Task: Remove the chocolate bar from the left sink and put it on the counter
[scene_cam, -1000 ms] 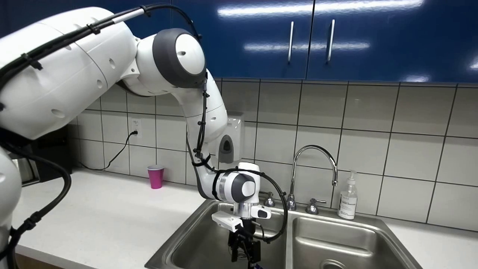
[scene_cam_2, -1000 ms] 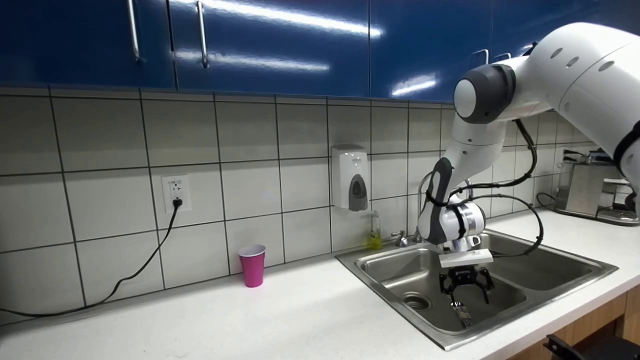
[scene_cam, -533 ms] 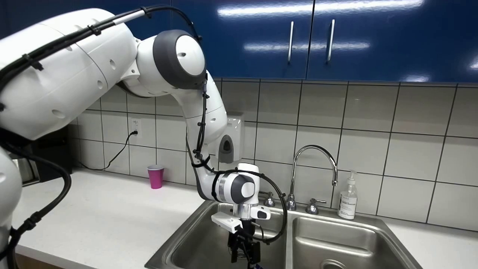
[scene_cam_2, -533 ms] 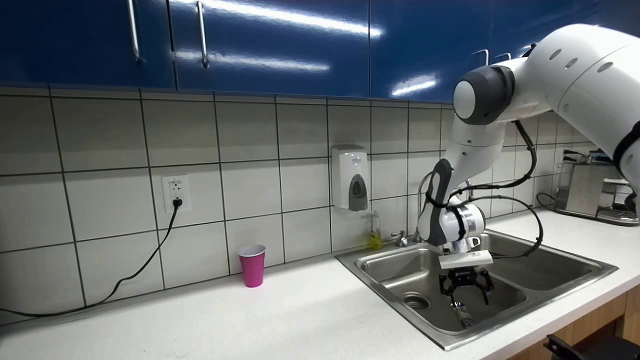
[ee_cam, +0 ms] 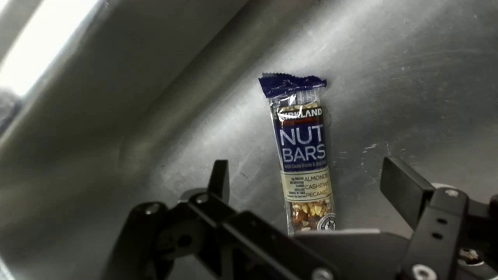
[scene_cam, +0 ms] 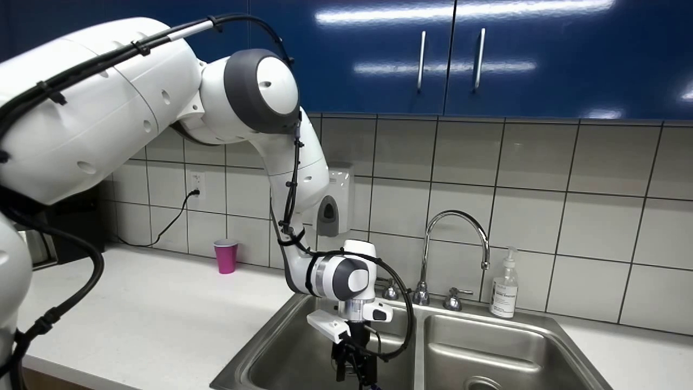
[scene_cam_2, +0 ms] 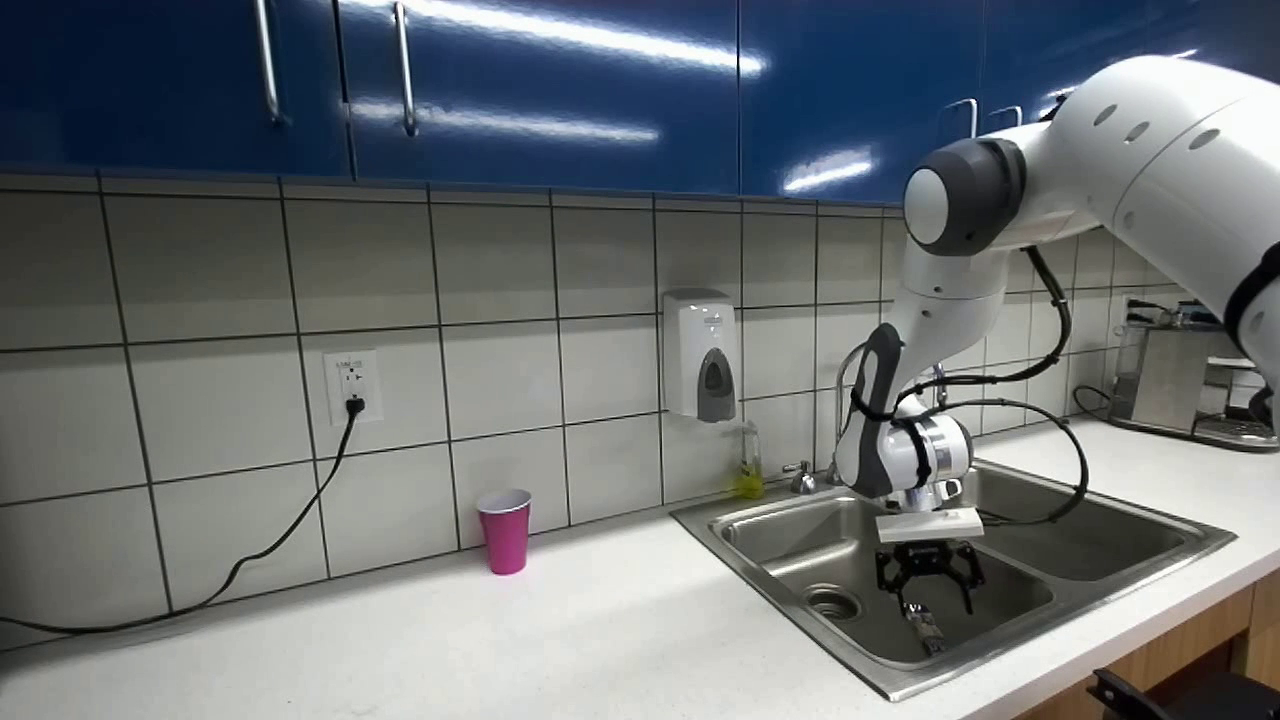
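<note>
Along the tiled wall (scene_cam_2: 510, 380), the off-white counter (scene_cam_2: 400, 640) is shown in both exterior views. The white arm (scene_cam_2: 945, 310) is bent downward over the left sink (scene_cam_2: 810, 545), a steel basin set into the counter. By the arm the gripper (ee_cam: 305, 179) is held pointing down over that basin's floor, with its jaws spread wide apart and the bar (ee_cam: 303, 151) unclamped. In the wrist view the gap between the jaws is seen to be far broader than the bar beneath. How high the gripper stands above the steel cannot be told.

The bar, on which "KIRKLAND NUT BARS" is printed, is laid face up on the floor of the left sink, between the jaws as seen from the wrist. Its dark blue serrated end is left in plain sight, while its near end is partly covered by the gripper. On the jaws are mounted black pads (ee_cam: 404, 190); in the wrist view bare steel is shown between each pad and the bar, so both pads are set apart from it.
</note>
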Available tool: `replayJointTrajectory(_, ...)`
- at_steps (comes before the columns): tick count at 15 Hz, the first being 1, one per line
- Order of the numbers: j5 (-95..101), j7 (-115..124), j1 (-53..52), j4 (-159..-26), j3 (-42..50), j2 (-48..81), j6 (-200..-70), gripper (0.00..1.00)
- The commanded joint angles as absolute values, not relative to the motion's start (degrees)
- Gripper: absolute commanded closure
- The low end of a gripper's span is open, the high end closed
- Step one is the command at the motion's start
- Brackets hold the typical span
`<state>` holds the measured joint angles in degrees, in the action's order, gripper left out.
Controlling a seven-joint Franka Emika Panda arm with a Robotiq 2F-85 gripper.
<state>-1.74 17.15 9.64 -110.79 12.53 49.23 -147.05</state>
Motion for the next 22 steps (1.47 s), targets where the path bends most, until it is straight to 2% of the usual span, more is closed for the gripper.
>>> replayJointTrajectory(1,-3.5,15.5,10.5,-109.2,12.1,51.2,-148.0,0.0)
replayJointTrajectory(16,-4.7,15.7,11.0,-102.7,12.2,57.3,-146.9,0.0)
replayJointTrajectory(17,-4.7,15.6,11.2,-102.4,12.2,57.5,-146.8,0.25)
replayJointTrajectory(18,-4.8,15.6,11.3,-102.1,12.2,57.8,-146.7,0.26)
replayJointTrajectory(22,-4.8,15.7,11.8,-100.8,12.3,58.9,-146.6,0.58)
